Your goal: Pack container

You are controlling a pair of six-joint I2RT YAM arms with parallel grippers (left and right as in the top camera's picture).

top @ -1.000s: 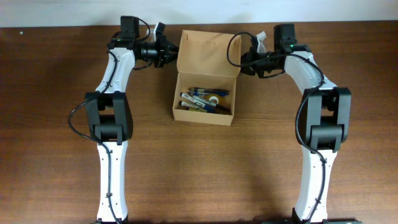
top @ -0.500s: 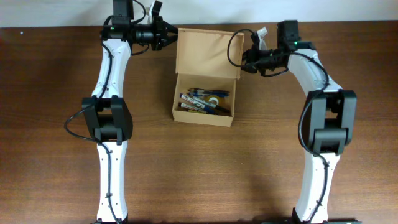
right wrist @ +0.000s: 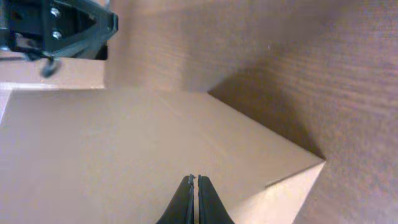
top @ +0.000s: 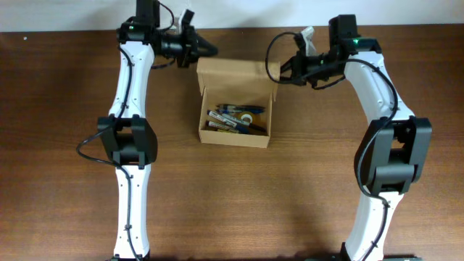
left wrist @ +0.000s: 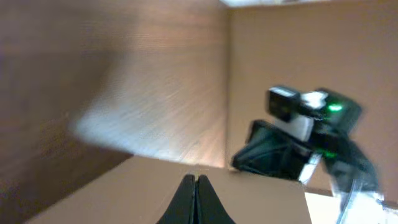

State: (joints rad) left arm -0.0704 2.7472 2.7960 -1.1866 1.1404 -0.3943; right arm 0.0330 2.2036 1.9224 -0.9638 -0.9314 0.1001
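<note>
As is seen from overhead, container: a plain tan cardboard box is set on the counter at mid-width, toward the far edge, between the two arms.
Lid: a hinged flap is joined to the far wall; it stands raised behind the opening, so the inside is left uncovered.
Contents: several pens, mostly blue and dark, are laid crosswise on the box floor; a small pale roll of tape is lodged among them toward the right.
Left hand: its fingers are pressed together with nothing between them. It is held just behind the lid's far left corner, pointed to the right. In the left wrist view the tips are seen just above the lid's edge; contact cannot be told.
Right hand: its fingers are likewise pressed together on nothing. It is held at the lid's right edge, pointed to the left. In the right wrist view the tips are seen over the lid's plain brown face; contact cannot be told.
Opposite views: each hand is caught by the other's wrist camera, across the lid; the right one is blurred.
</note>
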